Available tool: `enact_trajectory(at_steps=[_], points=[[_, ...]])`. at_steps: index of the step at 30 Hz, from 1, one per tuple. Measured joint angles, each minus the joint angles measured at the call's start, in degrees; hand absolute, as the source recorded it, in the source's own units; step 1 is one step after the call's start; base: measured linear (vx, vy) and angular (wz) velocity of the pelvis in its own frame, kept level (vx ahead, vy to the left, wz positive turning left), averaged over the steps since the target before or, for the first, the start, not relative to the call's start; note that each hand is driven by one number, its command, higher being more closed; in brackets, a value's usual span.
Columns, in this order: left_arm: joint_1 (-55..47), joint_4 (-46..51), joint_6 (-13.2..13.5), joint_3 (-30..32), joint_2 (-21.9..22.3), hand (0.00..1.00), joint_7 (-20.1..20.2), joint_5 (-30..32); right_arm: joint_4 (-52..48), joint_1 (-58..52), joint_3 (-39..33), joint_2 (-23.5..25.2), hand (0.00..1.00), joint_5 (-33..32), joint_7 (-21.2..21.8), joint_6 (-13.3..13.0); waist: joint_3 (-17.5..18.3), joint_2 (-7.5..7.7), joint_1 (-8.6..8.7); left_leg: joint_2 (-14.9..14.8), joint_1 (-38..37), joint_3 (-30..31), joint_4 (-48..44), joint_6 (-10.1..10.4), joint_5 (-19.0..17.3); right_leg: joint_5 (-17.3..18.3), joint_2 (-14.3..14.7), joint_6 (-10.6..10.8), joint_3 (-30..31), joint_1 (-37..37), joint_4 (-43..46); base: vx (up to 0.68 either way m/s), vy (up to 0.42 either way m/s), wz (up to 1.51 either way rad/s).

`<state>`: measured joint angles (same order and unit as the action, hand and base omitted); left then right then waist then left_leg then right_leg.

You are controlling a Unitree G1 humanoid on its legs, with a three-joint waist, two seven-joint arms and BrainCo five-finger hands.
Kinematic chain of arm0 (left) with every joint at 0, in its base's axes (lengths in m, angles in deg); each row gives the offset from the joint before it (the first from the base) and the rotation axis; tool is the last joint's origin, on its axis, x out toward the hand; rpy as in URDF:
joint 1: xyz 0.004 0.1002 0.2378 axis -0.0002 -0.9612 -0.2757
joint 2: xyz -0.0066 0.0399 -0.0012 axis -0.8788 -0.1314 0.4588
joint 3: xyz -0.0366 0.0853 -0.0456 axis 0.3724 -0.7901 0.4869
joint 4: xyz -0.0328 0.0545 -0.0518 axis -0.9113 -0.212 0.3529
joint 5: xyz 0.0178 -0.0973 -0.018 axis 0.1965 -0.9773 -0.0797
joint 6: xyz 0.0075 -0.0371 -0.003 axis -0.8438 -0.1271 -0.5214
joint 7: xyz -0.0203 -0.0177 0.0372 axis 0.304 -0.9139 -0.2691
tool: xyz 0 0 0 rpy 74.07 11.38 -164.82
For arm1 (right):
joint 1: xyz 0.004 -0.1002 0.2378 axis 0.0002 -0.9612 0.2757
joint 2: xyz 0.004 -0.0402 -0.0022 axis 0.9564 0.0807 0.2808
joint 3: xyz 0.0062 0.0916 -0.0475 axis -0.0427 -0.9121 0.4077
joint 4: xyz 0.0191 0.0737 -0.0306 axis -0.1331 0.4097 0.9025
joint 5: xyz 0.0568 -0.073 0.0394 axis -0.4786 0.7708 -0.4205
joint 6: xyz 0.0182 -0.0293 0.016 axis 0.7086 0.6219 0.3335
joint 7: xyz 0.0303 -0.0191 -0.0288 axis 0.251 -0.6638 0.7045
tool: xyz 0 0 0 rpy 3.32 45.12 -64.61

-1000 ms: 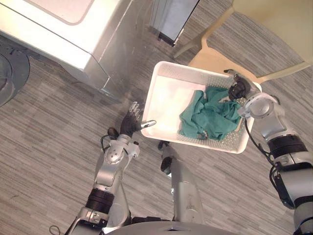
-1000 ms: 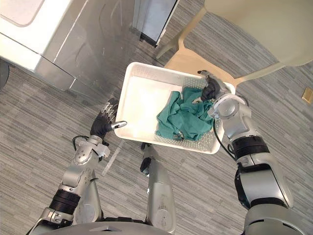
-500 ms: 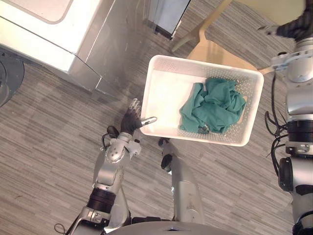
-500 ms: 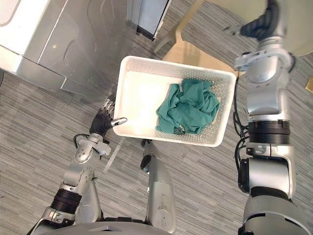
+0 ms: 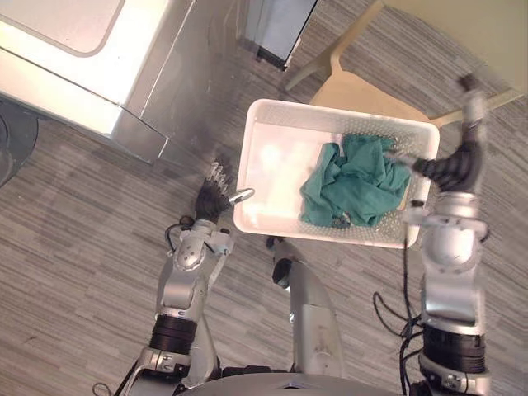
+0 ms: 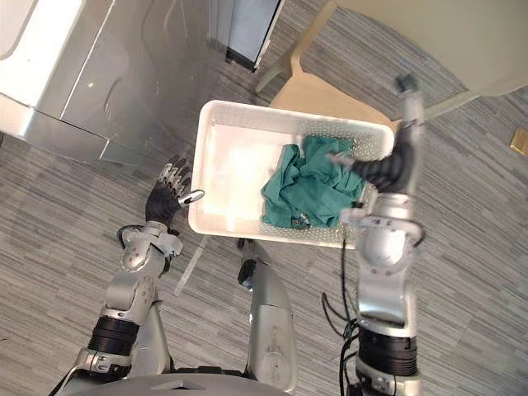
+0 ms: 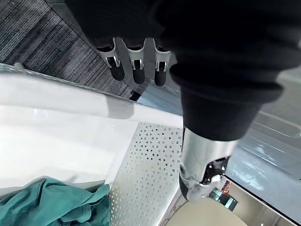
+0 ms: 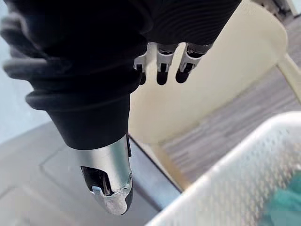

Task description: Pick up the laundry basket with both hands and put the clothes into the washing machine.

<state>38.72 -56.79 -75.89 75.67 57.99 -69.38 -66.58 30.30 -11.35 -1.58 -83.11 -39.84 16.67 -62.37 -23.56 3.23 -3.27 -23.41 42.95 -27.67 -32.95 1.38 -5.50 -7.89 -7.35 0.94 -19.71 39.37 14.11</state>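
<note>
Okay, the basket (image 5: pixel 276 169) sits right of centre. Its far edge overlaps the chair (image 5: pixel 363 97) seat, and I cannot tell whether it rests on the seat or on the floor (image 5: pixel 74 239). It has not been lifted and lies where it lay a second ago. The teal clothes (image 5: pixel 353 183) are bunched in the right half of the basket, and the left half shows bare white bottom. The washer (image 5: pixel 78 62) is at far left, well apart from the basket.

The main change is in the right robot hand (image 5: pixel 450 165). A second ago it was on the basket's far right corner. Half a second ago it was lifted up and away to the far right, over the chair. Now it is back by the basket's right rim, raised above it. Its wrist view shows straight fingers (image 8: pixel 162 66) and the thumb out, so it is open and holds nothing, with the basket wall near but apart.

The left robot hand (image 5: pixel 216 191) has hardly changed. It is at the basket's left rim with the thumb tip lying over the rim and the fingers (image 7: pixel 134 66) straight outside the wall. It is open and not clamped.

The whole view has slid slightly since the earlier frames, which is a camera shift.
</note>
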Motion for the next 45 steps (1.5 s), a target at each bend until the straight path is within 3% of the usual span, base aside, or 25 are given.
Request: enact_trajectory(at_steps=[3, 9, 13, 20, 28, 31, 39, 40, 45], points=[[-0.21, -0.57, -0.01, 0.16, 0.06, 0.0, -0.56, 0.77, 0.44, -1.17, 1.68, 1.67, 0.0, -0.01, 2.82, -0.57, 0.05, -0.07, 0.1, 0.5, -0.02, 0.4, 0.22, -0.08, 0.07, 0.25, -0.38, 0.13, -0.14, -0.01, 0.46, -0.02, 0.0, 0.07], [-2.26, -2.18, -0.45, 0.94, -0.05, 0.0, -0.51, 2.23, 16.17, 1.86, 1.18, 1.27, 0.0, -0.2, 5.14, -0.37, 1.64, -0.62, 0.04, 2.35, -0.01, 0.83, 2.44, -0.52, 1.42, 0.04, -1.47, -0.09, -0.98, -0.3, -0.44, -0.02, 0.002, 0.13], [-3.26, -2.13, -0.49, 1.93, -0.38, 0.0, -0.57, 2.22, 29.75, 9.99, -0.74, 0.75, 0.0, 2.96, 5.08, 3.16, 1.61, -0.67, -0.08, 2.95, -0.03, 0.9, 3.99, -0.53, 2.6, -0.35, -1.56, -0.42, -1.32, -0.27, -1.15, -0.03, -0.029, 0.06], [-3.31, -0.86, -0.46, 0.88, -0.61, 0.0, -0.4, -0.07, 49.11, 24.6, 0.67, -6.85, 0.0, 6.85, 4.93, 4.41, 1.14, -1.47, -1.37, 2.94, 0.58, 0.97, 4.41, -0.39, 2.56, -1.55, -1.14, -0.54, -1.52, -0.16, -2.87, 0.0, -0.005, 0.01], [-2.32, 0.62, 1.45, -5.18, -1.94, 0.0, 0.9, -7.48, 69.05, 39.21, 9.11, -13.11, 0.0, 9.19, 4.96, 3.93, -0.23, -3.42, -1.61, 2.9, 2.47, 1.09, 4.04, -0.81, 2.93, -2.76, -1.17, -0.47, -1.9, 0.97, -3.51, 0.0, -0.016, 0.01], [-2.02, 0.69, 1.46, -5.67, -2.22, 0.0, 0.96, -8.14, 73.74, 43.11, 12.33, -13.84, 0.0, 9.13, 4.99, 3.9, -0.31, -3.57, -1.69, 2.91, 3.27, 0.97, 4.19, -0.73, 3.01, -2.74, -1.21, -0.52, -1.72, 2.15, -3.19, 0.0, -0.027, 0.0], [-1.25, 0.6, 1.56, -7.49, -2.23, 0.0, 1.01, -8.12, 83.33, 50.96, 18.85, -16.96, 0.0, 6.05, 6.79, 0.83, -1.11, -4.05, -1.22, 4.26, 4.13, 0.84, 7.37, -0.43, 4.79, -2.01, -2.14, -1.09, -2.02, 4.56, -1.9, 0.0, -0.049, 0.07], [-1.24, 0.54, 1.56, -7.5, -2.22, 0.0, 1.02, -8.12, 83.61, 51.07, 19.24, -17.27, 1.0, 5.68, 7.07, 0.66, -1.11, -4.05, -1.18, 4.42, 4.13, 0.86, 7.71, -0.59, 4.94, -1.78, -2.26, -1.05, -2.07, 4.76, -1.62, -0.02, -0.059, 0.11], [-1.19, -0.47, 1.56, -7.7, -2.19, 0.0, 1.17, -8.11, 85.72, 52.93, 20.12, -19.38, 1.0, 2.24, 8.63, -0.85, -1.11, -4.05, -1.09, 5.02, 4.13, 0.81, 10.23, -0.05, 6.61, -1.02, -2.47, -1.56, -2.52, 5.68, -1.28, -0.02, -0.058, 0.08]])
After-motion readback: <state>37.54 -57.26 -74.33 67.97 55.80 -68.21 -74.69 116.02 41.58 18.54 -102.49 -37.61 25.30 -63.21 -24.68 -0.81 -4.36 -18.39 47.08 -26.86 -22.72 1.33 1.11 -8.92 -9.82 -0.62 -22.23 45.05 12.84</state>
